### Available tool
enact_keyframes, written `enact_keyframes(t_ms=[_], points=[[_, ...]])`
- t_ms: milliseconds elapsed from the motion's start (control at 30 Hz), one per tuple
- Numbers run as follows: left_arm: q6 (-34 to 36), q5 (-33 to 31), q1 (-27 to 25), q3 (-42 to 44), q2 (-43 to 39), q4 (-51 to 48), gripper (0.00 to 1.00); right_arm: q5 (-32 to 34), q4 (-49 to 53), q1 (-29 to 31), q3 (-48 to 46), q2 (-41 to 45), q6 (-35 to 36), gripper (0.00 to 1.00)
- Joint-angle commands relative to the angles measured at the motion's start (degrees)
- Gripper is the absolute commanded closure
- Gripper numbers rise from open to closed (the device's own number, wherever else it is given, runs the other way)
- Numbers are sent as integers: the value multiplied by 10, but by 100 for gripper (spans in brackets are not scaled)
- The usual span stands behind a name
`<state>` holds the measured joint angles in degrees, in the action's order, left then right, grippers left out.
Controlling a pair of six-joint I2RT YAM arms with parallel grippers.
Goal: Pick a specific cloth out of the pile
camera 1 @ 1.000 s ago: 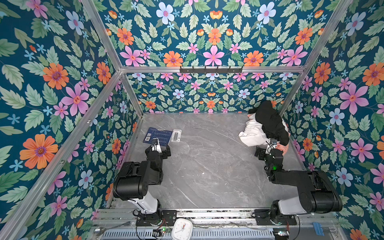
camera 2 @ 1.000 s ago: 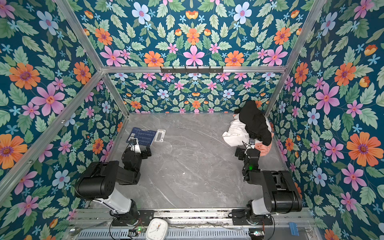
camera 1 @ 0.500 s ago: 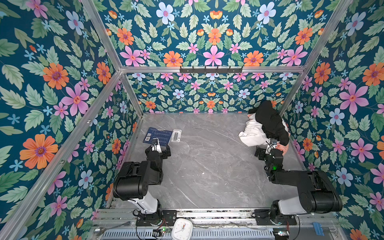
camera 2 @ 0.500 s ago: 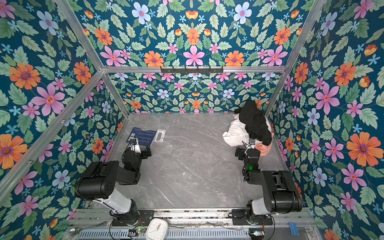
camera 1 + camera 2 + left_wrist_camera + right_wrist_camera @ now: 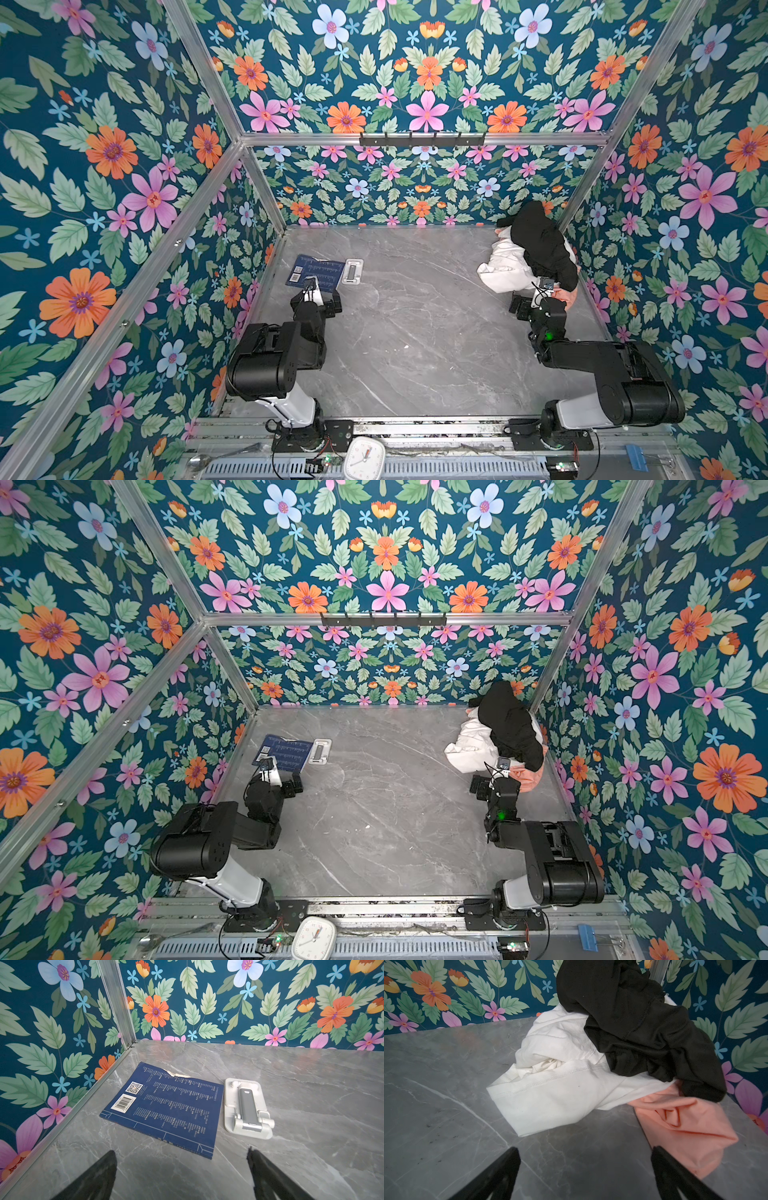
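At about two o'clock on the grey marble-patterned tabletop (image 5: 415, 332), tucked into the far right corner, sits the pile of three soft garments (image 5: 536, 257). Walls papered in dark teal with orange, pink and pale blue flowers (image 5: 415, 83) close the table on three sides. They are framed by aluminium bars (image 5: 291, 139), with a black hook rail (image 5: 422, 139) on the back bar at twelve o'clock.

The large plain white wrinkled cloth (image 5: 556, 1093) lies on the pile's nine o'clock side, resting on the table and partly under the crumpled black garment (image 5: 540, 245). In both top views its visible part runs roughly from one o'clock, near the back wall, to seven o'clock. A stitched hem edge and a flat flap spread toward eight o'clock onto bare table. The salmon-orange garment (image 5: 685, 1126) pokes out at the pile's five o'clock end, touching the white cloth.

The right gripper (image 5: 584, 1148) hovers low just at the pile's six o'clock side, jaws spread wide and holding nothing; one finger sits beside the salmon fabric. The left gripper (image 5: 180, 1150), at nine o'clock on the table, is likewise spread and empty. It faces a dark blue printed booklet (image 5: 166, 1109) lying flat, with a white folded phone stand (image 5: 245, 1105) just beside it, both near ten o'clock.
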<state>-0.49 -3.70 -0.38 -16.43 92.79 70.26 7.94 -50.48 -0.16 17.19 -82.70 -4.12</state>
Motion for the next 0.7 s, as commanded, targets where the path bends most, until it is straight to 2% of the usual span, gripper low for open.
enact_keyframes(t_ms=[0,500,667], points=[[3,2,0,1,-1,16,0,1,-8,1,3,2,-3,1],[6,9,-2,8,-4,28,0,1,-11,1,1,3,-1,1],[-15,-62,-5,22,-58,7,0,6,-3,10,-2,20,11,1]])
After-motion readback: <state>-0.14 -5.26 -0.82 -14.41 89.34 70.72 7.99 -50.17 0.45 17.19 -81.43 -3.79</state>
